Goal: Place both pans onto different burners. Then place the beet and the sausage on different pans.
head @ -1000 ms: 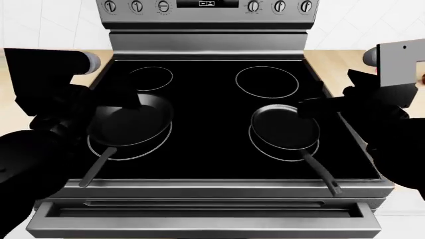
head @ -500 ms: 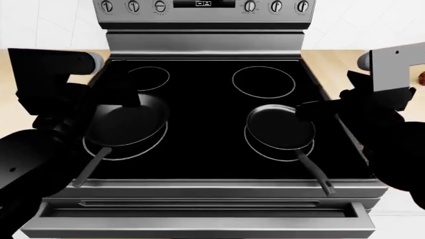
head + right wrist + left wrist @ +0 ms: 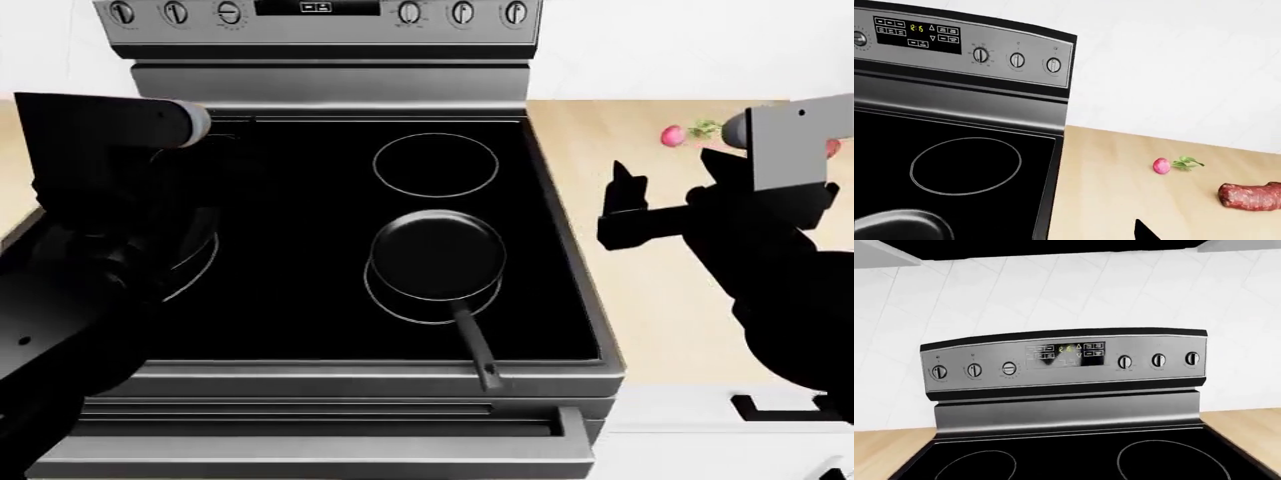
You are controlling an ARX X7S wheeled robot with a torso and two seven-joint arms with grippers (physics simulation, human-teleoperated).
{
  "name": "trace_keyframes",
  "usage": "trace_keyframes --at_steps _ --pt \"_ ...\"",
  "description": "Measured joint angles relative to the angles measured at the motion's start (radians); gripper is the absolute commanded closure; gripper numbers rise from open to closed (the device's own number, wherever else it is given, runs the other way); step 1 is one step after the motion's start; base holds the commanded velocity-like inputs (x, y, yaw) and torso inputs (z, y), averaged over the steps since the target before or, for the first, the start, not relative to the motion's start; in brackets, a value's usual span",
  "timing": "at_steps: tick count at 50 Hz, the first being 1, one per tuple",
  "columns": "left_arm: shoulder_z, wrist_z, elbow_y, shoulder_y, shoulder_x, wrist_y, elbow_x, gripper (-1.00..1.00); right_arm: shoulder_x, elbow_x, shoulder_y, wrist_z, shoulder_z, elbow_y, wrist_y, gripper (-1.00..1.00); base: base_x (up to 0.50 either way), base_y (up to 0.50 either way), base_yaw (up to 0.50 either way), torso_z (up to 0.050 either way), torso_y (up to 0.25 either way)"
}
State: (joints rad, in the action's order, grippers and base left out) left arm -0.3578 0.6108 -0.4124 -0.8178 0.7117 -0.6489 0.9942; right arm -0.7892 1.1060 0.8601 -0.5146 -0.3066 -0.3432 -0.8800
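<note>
Both pans look parked on burners, so your step in hand is fetching the food from the counter (image 3: 667, 280) at 3 o'clock of the cooktop (image 3: 307, 290).

The smaller pan (image 3: 438, 255) sits on the front burner ring (image 3: 390, 298), handle toward 6 o'clock. The larger pan (image 3: 200, 250) is mostly hidden behind your left arm (image 3: 94, 220), so confirm its seating when you can.

The beet (image 3: 1161, 165) lies on the wood, leaves pointing away from the stove, well apart from the cooktop edge. The sausage (image 3: 1251, 196) lies near it, further toward 3 o'clock and a little closer to you.

Your right gripper (image 3: 625, 205) hovers over the counter, between the stove edge and the beet; its 2 fingers appear parted and hold nothing. Your left gripper is too dark against the cooktop to read clearly, so I cannot tell its jaw state.

Take 1 item at a time. Come straight down over the beet's round body, not the leaves, since it will likely roll if nudged. For the sausage, close across its thick middle, square to its length.
</note>
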Motion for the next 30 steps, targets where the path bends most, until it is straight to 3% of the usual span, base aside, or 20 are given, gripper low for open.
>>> trace_keyframes --at_steps 30 --pt "-0.008 0.003 -0.004 -0.003 0.0 -0.004 -0.001 -1.0 -0.011 0.007 -0.01 -0.001 0.003 -0.005 0.003 -1.0 0.0 -0.47 0.0 0.0 0.0"
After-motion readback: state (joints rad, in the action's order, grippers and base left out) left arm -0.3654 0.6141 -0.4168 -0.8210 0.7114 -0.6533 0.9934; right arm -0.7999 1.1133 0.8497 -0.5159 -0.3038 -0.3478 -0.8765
